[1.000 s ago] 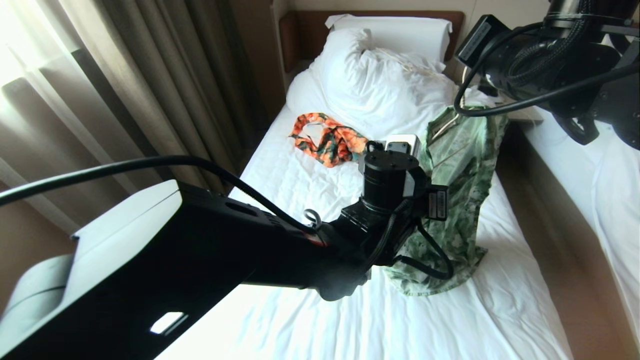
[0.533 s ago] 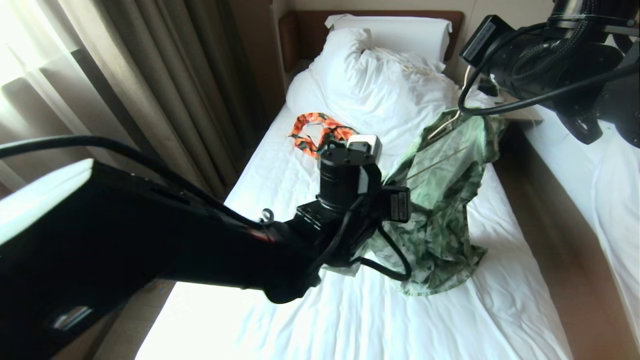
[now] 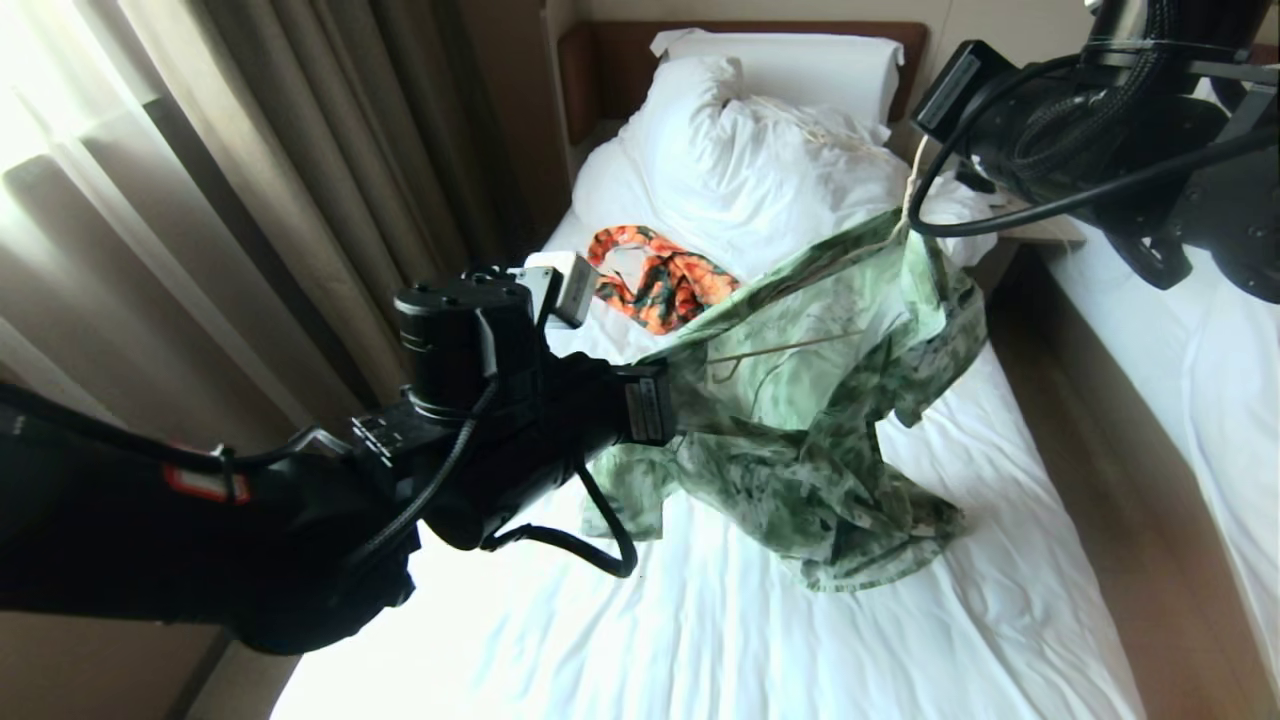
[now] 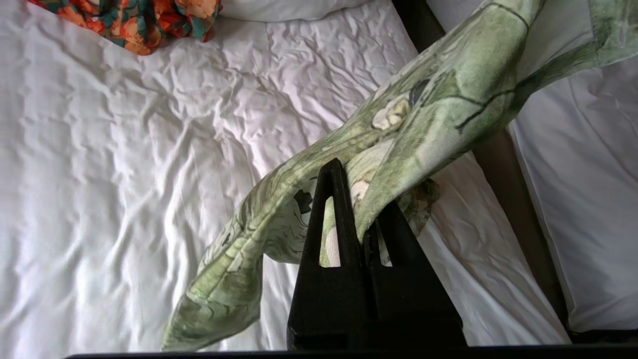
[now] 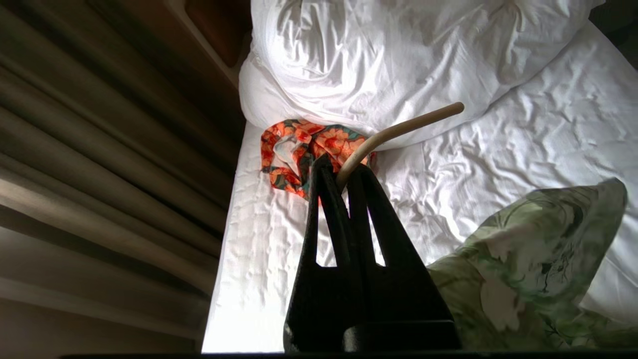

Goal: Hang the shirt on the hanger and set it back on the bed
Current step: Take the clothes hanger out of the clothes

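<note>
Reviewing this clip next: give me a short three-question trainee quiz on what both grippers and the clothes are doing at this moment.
1. True or false: the left gripper is shut on the shirt.
2. What is the right gripper clamped on? A) the orange garment B) the hanger C) the duvet
3. Fill in: the orange and dark green garment lies on the bed, between the shirt and the ____ along the robot's left.

Key
1. True: its fingers pinch a fold of green fabric, pulling it out sideways.
2. B: the cream wire sticks out from between the shut fingers.
3. Curtains.
</note>
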Tool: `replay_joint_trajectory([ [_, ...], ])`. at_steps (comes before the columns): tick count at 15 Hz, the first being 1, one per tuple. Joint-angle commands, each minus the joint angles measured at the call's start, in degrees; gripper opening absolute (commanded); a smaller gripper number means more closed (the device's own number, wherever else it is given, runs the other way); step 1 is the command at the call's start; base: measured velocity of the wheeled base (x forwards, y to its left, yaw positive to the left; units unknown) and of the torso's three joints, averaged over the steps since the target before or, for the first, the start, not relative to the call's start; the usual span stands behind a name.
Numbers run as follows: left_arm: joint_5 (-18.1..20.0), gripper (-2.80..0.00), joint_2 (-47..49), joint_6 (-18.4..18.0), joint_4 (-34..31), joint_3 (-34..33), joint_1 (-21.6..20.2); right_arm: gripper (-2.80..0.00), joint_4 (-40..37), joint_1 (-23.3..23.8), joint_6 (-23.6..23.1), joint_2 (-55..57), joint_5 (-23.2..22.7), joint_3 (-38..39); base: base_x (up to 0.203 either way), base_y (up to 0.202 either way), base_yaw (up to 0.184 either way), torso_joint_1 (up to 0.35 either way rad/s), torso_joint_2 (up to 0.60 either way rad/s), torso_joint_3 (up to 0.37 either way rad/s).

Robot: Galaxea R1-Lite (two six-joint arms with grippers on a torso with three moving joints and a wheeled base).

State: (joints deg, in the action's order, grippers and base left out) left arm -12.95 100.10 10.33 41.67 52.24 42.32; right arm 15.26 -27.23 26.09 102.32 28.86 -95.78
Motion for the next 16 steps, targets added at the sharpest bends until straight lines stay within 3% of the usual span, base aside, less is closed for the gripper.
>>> replay_joint_trajectory([
  [1, 0.4, -2.80, -2.0, 0.2, 0.3, -1.3, -1.7, -2.80, 0.0, 0.0, 0.0, 0.1, 0.2, -0.1, 0.000, 0.000, 0.000, 0.000, 0.00, 0.000],
  [9, 1.8, -2.80, 0.3, 0.9, 0.8, -3.2, -3.1, -2.80, 0.2, -0.7, -0.5, 1.1, 0.2, -0.1, 0.000, 0.000, 0.000, 0.000, 0.00, 0.000],
  [10, 1.8, 0.00, 1.0, 0.9, 1.9, -3.4, -3.2, -2.80, 0.2, -1.1, -0.6, 1.2, 0.1, -0.1, 0.000, 0.000, 0.000, 0.000, 0.00, 0.000],
  [13, 1.9, 0.00, 2.0, 0.7, 5.9, -4.8, -3.7, -2.80, 0.2, -1.2, -0.6, 1.7, 0.1, -0.2, 0.000, 0.000, 0.000, 0.000, 0.00, 0.000],
  [16, 4.3, 0.00, 1.9, 0.7, 9.0, -8.3, -5.9, -2.80, 0.3, -1.2, -0.5, 2.6, 0.2, -0.1, 0.000, 0.000, 0.000, 0.000, 0.00, 0.000],
])
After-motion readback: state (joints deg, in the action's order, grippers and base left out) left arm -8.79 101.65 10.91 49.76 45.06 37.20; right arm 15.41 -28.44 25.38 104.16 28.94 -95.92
